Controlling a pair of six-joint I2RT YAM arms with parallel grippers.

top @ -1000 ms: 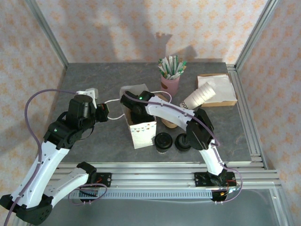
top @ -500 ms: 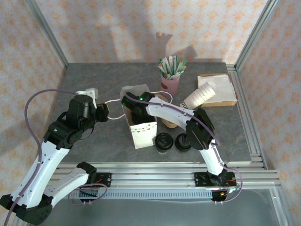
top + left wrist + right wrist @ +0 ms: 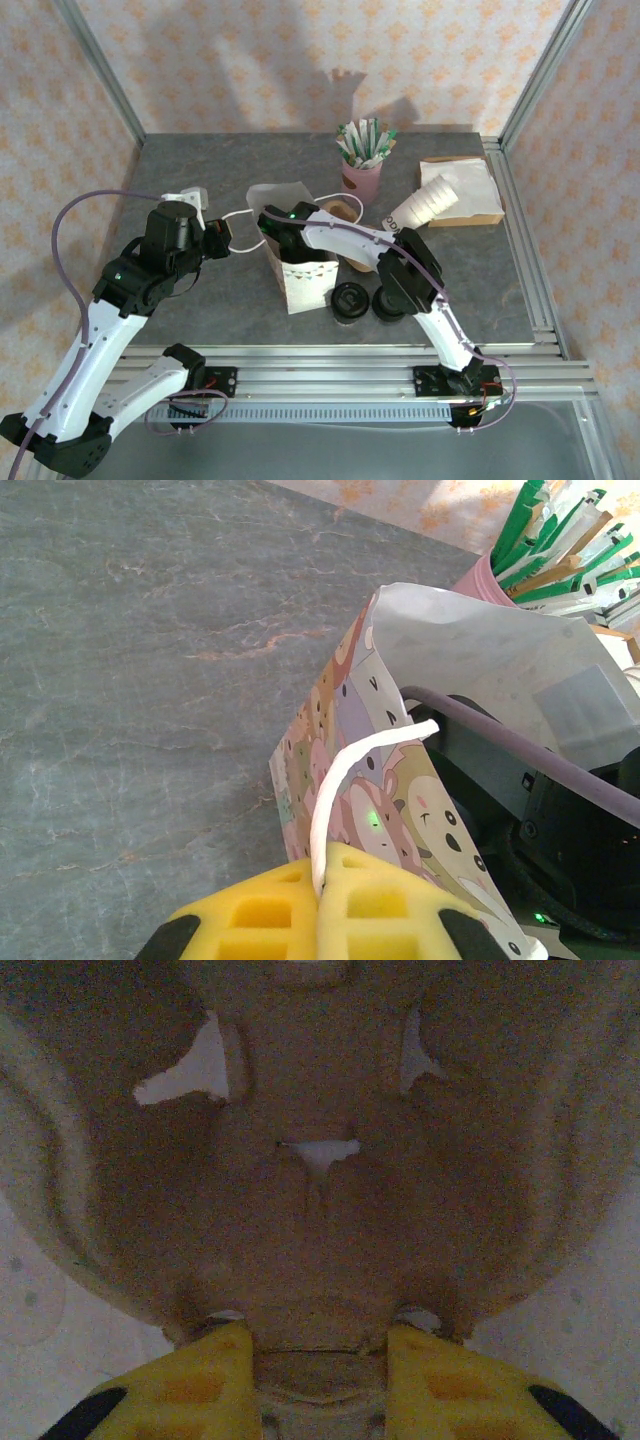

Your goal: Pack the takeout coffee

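Note:
A paper bag (image 3: pixel 303 277) printed with cartoon animals stands open mid-table, also close up in the left wrist view (image 3: pixel 345 770). My left gripper (image 3: pixel 222 240) (image 3: pixel 322 865) is shut on the bag's white handle (image 3: pixel 345 780), pulling it left. My right arm (image 3: pixel 345 235) reaches into the bag's mouth from the right. Inside the bag, my right gripper (image 3: pixel 320 1345) is shut on a brown moulded cup carrier (image 3: pixel 320 1210). The takeout coffee (image 3: pixel 348 298), a black-lidded cup, stands just right of the bag's front corner, apart from both grippers.
A second black lid (image 3: pixel 387 302) sits beside the coffee under my right forearm. At the back stand a pink cup of stirrers (image 3: pixel 362 165) and a stack of cream cups (image 3: pixel 425 205) lying against a brown box (image 3: pixel 470 190). Metal rails (image 3: pixel 525 260) edge the right side.
My right arm has shifted left and further into the bag, and the bag's rear flap has spread wider. The left gripper has held still on the handle.

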